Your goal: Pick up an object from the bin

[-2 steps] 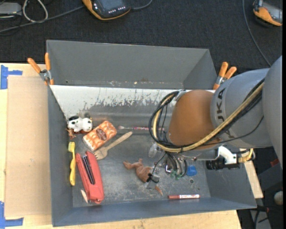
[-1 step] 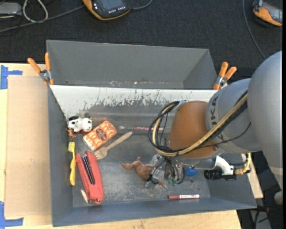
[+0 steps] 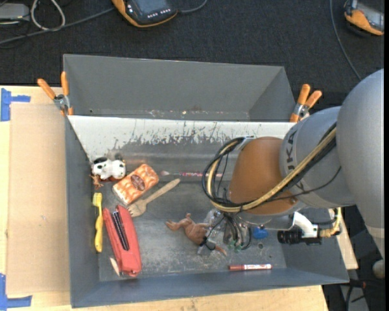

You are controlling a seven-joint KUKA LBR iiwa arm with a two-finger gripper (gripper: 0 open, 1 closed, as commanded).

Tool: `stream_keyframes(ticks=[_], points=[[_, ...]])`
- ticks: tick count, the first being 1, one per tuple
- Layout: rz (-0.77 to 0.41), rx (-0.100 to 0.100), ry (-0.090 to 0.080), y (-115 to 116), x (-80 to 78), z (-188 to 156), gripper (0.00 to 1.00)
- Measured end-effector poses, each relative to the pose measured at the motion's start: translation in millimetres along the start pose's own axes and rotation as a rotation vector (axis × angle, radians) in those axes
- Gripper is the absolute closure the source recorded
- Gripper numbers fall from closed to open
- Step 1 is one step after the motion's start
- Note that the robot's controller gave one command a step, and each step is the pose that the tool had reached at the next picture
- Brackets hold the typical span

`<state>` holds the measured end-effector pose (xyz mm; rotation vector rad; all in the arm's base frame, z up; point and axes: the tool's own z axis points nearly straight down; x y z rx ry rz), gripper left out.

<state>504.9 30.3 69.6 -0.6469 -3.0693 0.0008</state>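
The hand [image 3: 215,240] sits low over the floor of the bin [image 3: 175,96], toward 5 o'clock from the bin's middle; I cannot tell whether it is open or closed. A small brown toy animal [image 3: 187,228] lies just beside it at its 9 o'clock. A red pen [image 3: 249,266] lies near at 5 o'clock, and a red pouch [image 3: 124,240] well apart at 9 o'clock.

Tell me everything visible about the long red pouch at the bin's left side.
The red pouch is long and soft-looking, with a dark strip, probably a zip, along its top. It lies flat on the bin floor by the wall at the view's left, apart from the gripper. A yellow stick-like item lies close beside it; contact is unclear.
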Motion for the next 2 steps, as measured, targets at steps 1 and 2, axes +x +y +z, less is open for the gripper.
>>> stream_keyframes(ticks=[1, 2], points=[[-0.012, 0.003, 0.004, 1.5, 7.0, -80.1, 1.00], [0.079, 0.004, 0.007, 5.2, 16.7, -127.7, 1.00]])
